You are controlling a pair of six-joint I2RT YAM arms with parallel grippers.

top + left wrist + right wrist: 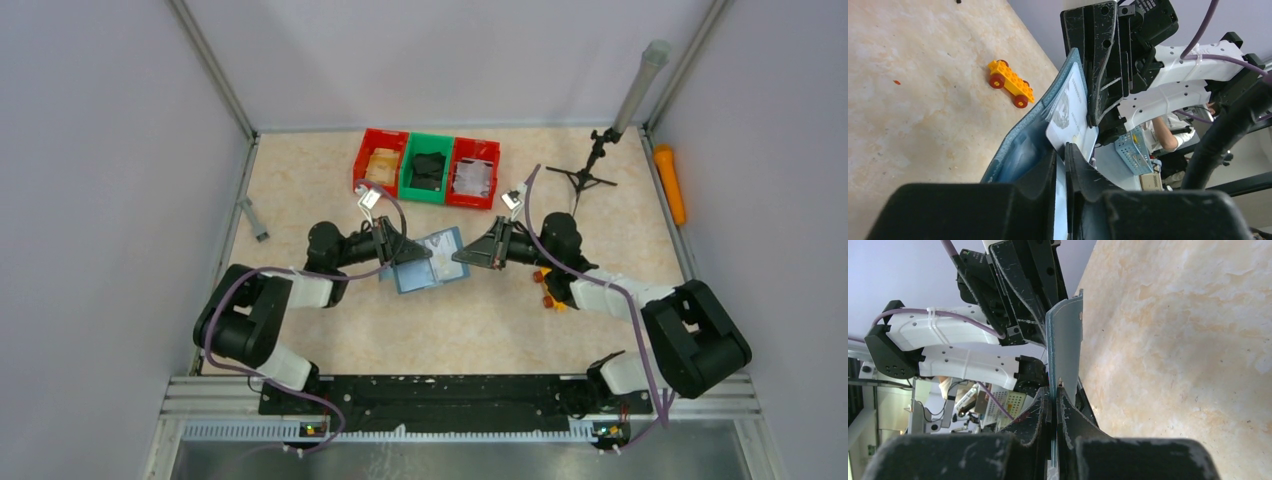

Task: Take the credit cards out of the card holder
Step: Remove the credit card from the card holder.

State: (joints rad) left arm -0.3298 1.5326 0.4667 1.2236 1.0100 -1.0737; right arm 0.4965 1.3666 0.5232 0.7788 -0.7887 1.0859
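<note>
Overhead, your table (480,330) carries a row of red and green bins (425,196) at 12 o'clock from the card holder (430,265), which is held open mid-table between both arms. Your right gripper (462,256) sits at its 3 o'clock edge. Its fingers are pressed together on the teal flap, which runs straight out between them in the right wrist view. Your left gripper (397,250) is at 9 o'clock, fingers drawn close, nipping the near edge of a pale credit card (1068,112) that pokes out of the holder's inner pocket. A yellow toy car (1009,83) lies on the table at about 4 o'clock from the holder.
</note>
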